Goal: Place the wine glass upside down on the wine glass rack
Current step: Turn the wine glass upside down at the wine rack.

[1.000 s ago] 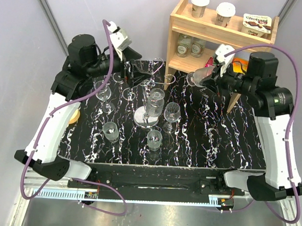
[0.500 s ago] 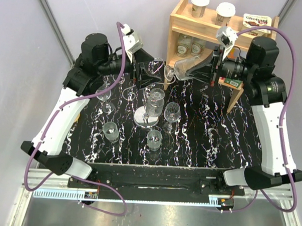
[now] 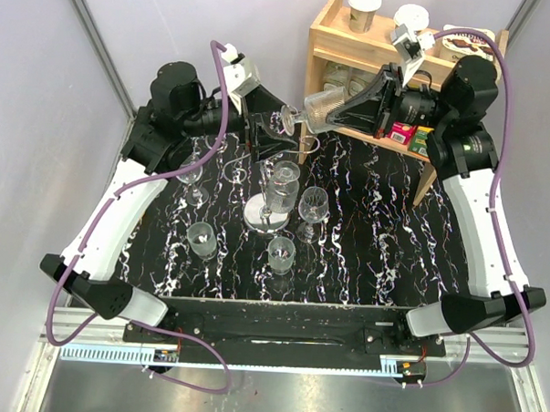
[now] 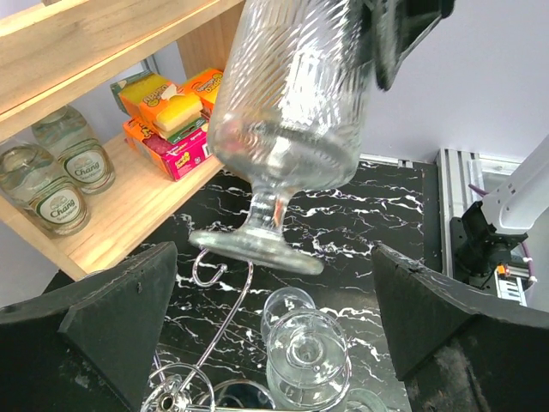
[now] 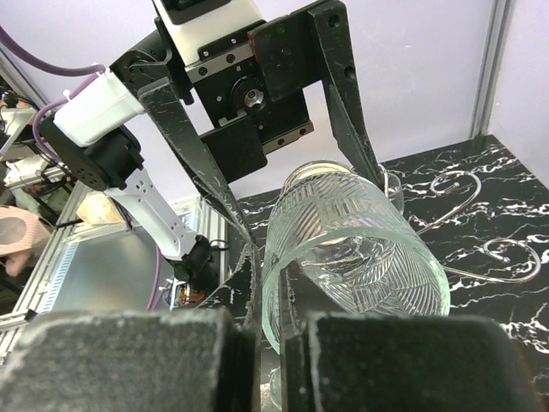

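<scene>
The job is partway at best. The wine glass [image 3: 323, 108] is off the counter [image 3: 393, 229] and in the air at the back, in front of the wooden shelf unit [image 3: 355, 54] and above and behind the wine glass rack [image 3: 254, 216]. It is not on the rack yet. My right tool [image 3: 341, 110] is pinched on the wall of the bowl at its rim, and the glass lies roughly sideways with its foot towards my left arm. My left tool [image 3: 276, 133] is spread wide, one finger on either side of the foot and touching nothing. To me that reads as a handover being set up. The glass has yet to be turned bowl-down and its foot hooked into one of the rack's curled arms, where at least one glass already hangs.

The glass is clear, with a cut ribbed and chevron pattern on a deep bowl, a short thick stem and a flat round foot. It looks slippery and fragile.
</scene>
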